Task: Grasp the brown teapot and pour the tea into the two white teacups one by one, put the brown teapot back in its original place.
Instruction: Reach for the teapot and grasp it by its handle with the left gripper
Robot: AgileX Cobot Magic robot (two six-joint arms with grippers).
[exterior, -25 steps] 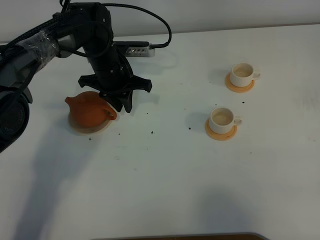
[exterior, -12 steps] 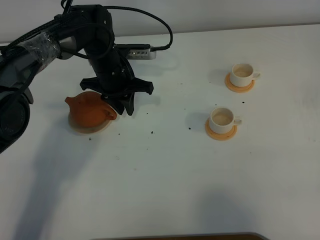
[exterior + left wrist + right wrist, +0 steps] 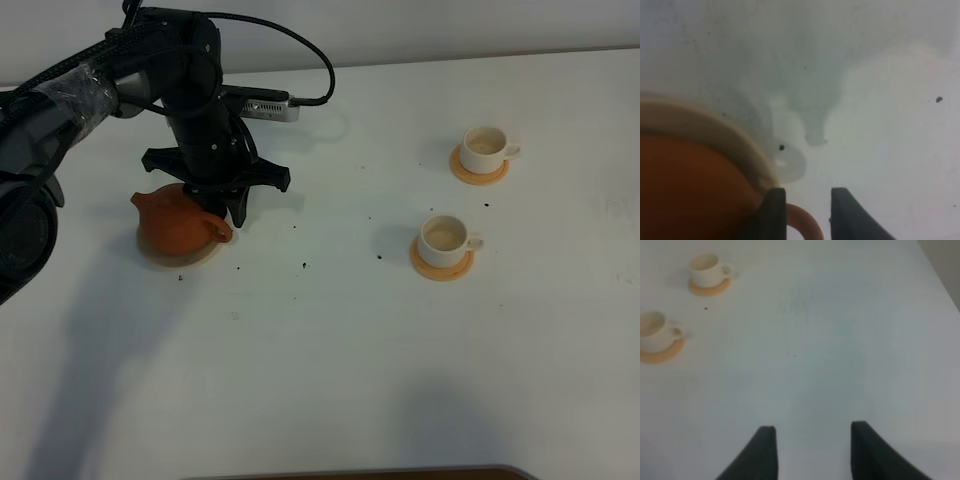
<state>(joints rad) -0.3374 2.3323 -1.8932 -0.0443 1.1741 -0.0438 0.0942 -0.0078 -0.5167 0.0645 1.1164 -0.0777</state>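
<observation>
The teapot (image 3: 172, 222), squat, round, matte reddish-brown clay, sits on a pale flat saucer (image 3: 180, 263). My left gripper (image 3: 232, 210) stands parted astride its loop handle (image 3: 802, 220). Rightward, two white cylindrical cups (image 3: 443, 236) rest on tan coasters (image 3: 440, 270). My right gripper (image 3: 812, 450) is spread, empty.

No writing, label, brand mark, number or sign can be read on the brown teapot (image 3: 172, 222), on the two white teacups (image 3: 486, 144) (image 3: 443, 236) to its right, or on the grey box (image 3: 262, 106) behind it.
</observation>
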